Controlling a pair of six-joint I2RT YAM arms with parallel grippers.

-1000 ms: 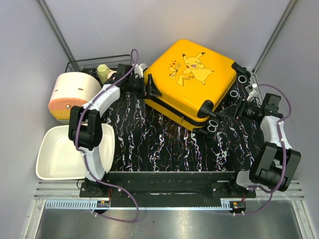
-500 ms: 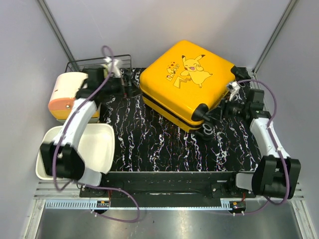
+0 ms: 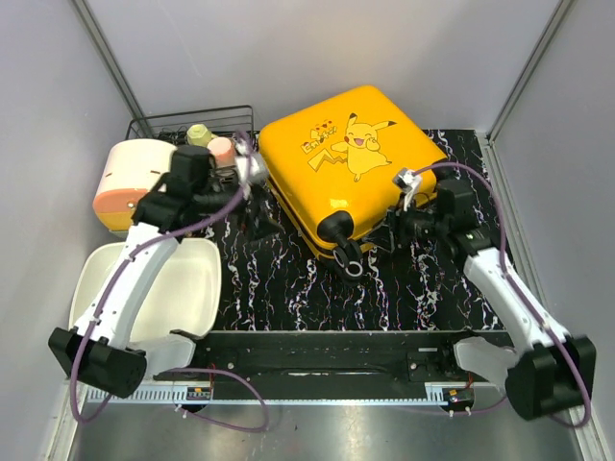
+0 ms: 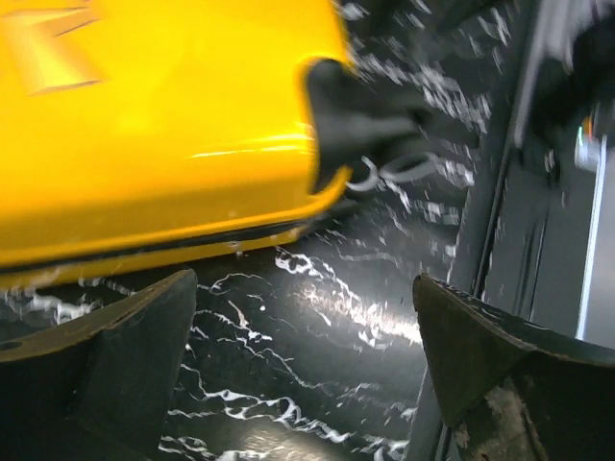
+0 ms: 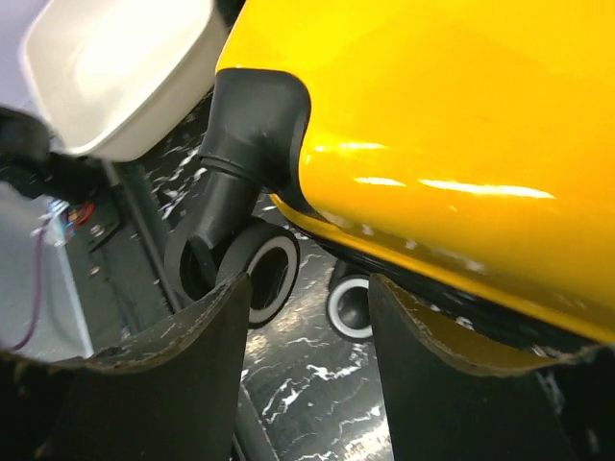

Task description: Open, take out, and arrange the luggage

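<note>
The luggage (image 3: 346, 163), a yellow hard-shell suitcase with a Pikachu print, lies shut and flat on the black marbled mat (image 3: 307, 288), its black wheels (image 3: 351, 261) toward the near side. My left gripper (image 3: 261, 206) stands wide open just left of the suitcase's near-left edge, with nothing between its fingers. The left wrist view shows the yellow shell (image 4: 163, 125) above the open gripper (image 4: 306, 336). My right gripper (image 3: 389, 233) is open beside the wheel corner. In the right wrist view a wheel (image 5: 269, 269) sits just beyond the open gripper (image 5: 307, 317), under the shell (image 5: 432, 125).
A white tray (image 3: 144, 298) lies at the near left under my left arm. A cream-and-orange round container (image 3: 130, 182) stands behind it. A wire basket (image 3: 192, 125) with small items sits at the back left. Grey walls close in on three sides.
The suitcase has turned and slid left and nearer. My left gripper has drawn back from its left edge. My right arm has swung left with the wheel corner, its jaws widening.
</note>
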